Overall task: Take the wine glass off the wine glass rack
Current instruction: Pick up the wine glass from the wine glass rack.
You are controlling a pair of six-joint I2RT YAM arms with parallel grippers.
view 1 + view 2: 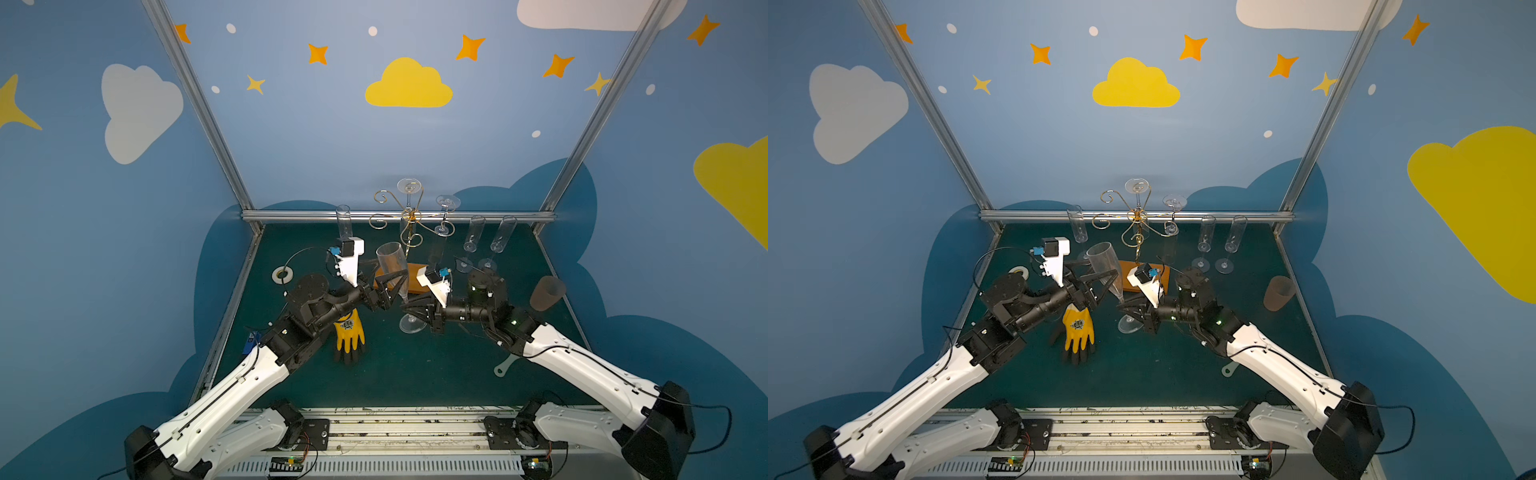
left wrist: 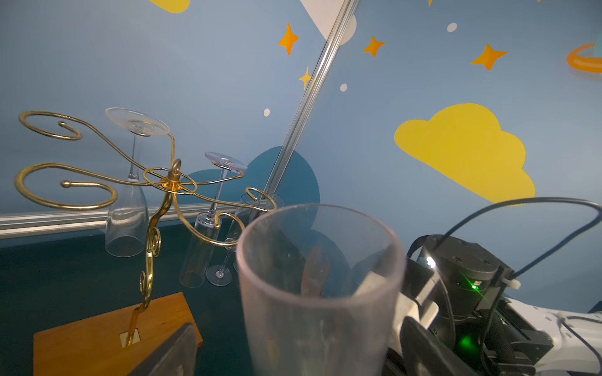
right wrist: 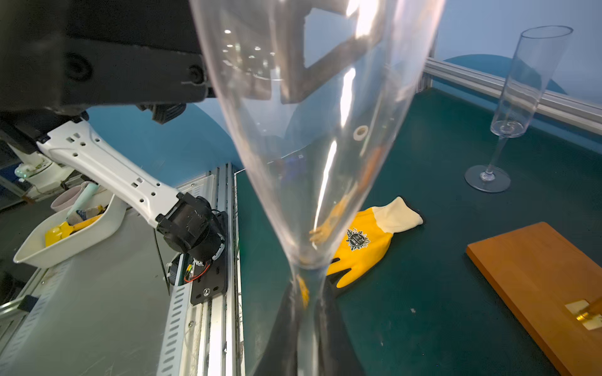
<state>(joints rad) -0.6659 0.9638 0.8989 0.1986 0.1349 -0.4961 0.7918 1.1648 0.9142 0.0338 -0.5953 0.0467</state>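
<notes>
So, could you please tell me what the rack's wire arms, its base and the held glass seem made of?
Wire arms: probably metal, polished gold, bright glints. Base: likely wood, smooth orange finish, thick board edge. Wine glass: clear, glossy, glass or plastic; glove shows through.

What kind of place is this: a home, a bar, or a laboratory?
Most likely a robot laboratory test cell. Two robot arms stand on a metal rail, an aluminium frame encloses the green table, and the walls are panels painted with clouds and stars.
</notes>
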